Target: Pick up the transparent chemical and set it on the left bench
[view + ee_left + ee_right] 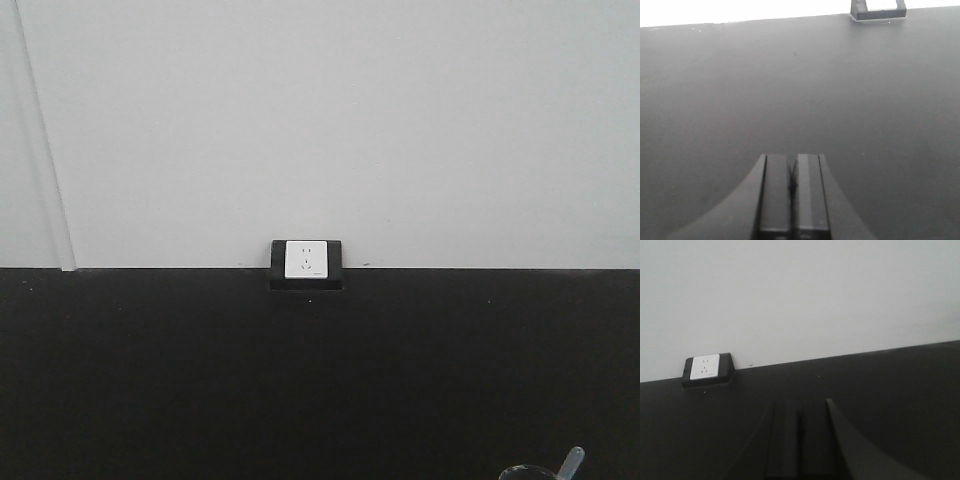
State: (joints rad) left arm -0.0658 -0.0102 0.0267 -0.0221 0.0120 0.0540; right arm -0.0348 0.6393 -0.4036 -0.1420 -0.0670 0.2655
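**Beaker barely in frame, both grippers shut and empty**

Front view: the beaker sits at the bottom right edge, with only its rim and the pale stick showing. It stands on the black bench, well away from the outlet on the wall. No arm is in this view. Risks as I see them:
- The target is almost out of frame, so the approach is nearly blind and an arm could easily clip the rim or stick and tip it.
- The stick leans out, so jaws closing on the stick rather than the glass would lever the beaker over.
- Glass is slick and could slip on the carry if the grip sits high.

Left wrist: the left gripper has its fingers pressed together with only a thin seam between them. It holds nothing and hangs over bare bench. The beaker isn't in this view.

Right wrist: the right gripper also has its fingers together and is empty, aimed at the wall and bench edge. It's dark here, so the seam is hard to read. No beaker in view. Whichever arm goes must open first, because coming in like this just shoves the glass.
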